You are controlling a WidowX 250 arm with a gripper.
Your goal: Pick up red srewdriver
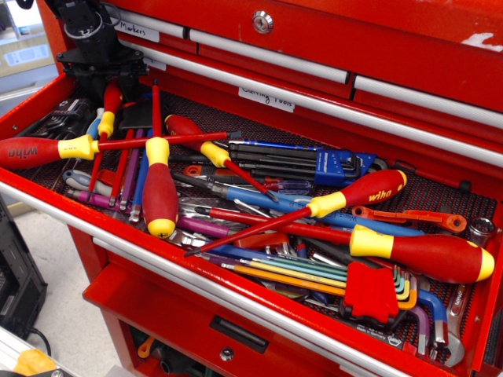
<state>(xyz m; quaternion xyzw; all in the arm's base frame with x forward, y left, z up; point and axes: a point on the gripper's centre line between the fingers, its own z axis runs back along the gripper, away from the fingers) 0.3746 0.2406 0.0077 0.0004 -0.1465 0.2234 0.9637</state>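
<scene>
dozens of hand tools heaped in an open red tool-chest drawer. at upper left, black gripper poised over the rear corner, its fingers down on either side of the red handle top of the red srewdriver; clenched or merely straddling it, impossible to tell from this angle. handle tilted up toward the gripper, yellow collar below it, thin red shaft slanting down among purple and blue drivers. just beside it, long red "wiha" screwdriver lying crosswise, shaft reaching right. nearer the front rail, fat red-handled screwdriver with yellow butt (pointing out of the drawer). farther right, blue hex key set and a red folding key holder.
</scene>
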